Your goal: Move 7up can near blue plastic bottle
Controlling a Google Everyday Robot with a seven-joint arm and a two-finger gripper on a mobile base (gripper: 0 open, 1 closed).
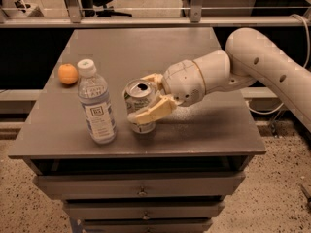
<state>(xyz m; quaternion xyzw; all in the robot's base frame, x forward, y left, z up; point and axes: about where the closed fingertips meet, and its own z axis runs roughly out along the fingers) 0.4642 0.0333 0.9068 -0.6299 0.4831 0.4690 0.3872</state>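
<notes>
The 7up can (137,101), silvery with an open pull-tab top, stands upright near the front of the grey table (204,130). My gripper (148,98) comes in from the right and is shut on the can, one cream finger (154,110) across its front and the other behind its rim. The blue plastic bottle (96,103), clear with a white cap and white label, stands upright just left of the can, a small gap between them.
A round orange fruit (68,74) lies at the table's left edge, behind the bottle. The table is a drawer cabinet with drawers (141,191) below. My white arm (262,64) reaches across the right side. A rail and chair legs are behind.
</notes>
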